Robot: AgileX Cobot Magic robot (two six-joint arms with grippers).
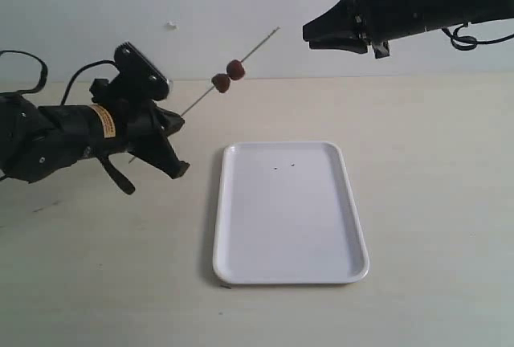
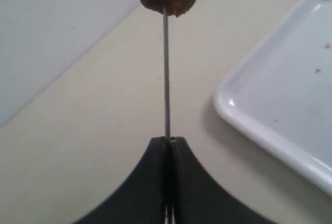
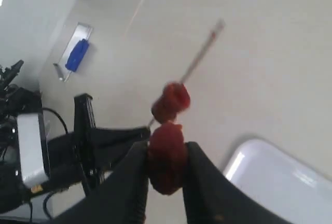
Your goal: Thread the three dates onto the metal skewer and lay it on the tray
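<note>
Exterior view: my L gripper [image 2: 167,141] is clenched on the low end of the metal skewer [image 1: 257,48], tilting its free tip up toward my R gripper [image 1: 309,35], w/ two dates [image 1: 235,68] threaded mid-rod. R jaws grasp the third date [image 3: 166,159], held near that tip for spearing; tray [image 1: 289,271] sits below, nothing laid on it yet. Yellow sticker [image 1: 103,120] on L arm: text unreadable.

Tally from my station: three dates, one metal skewer, one tray, two grippers.

I count two dates in the exterior view, one [image 1: 221,82] beside the other [image 1: 235,69], and a third date [image 3: 167,164] in the right wrist view; a single metal skewer [image 1: 259,46]; one tray [image 1: 289,226] carrying two dark specks [image 1: 276,167]; one left gripper [image 2: 167,141] and one right gripper [image 1: 309,35].
</note>
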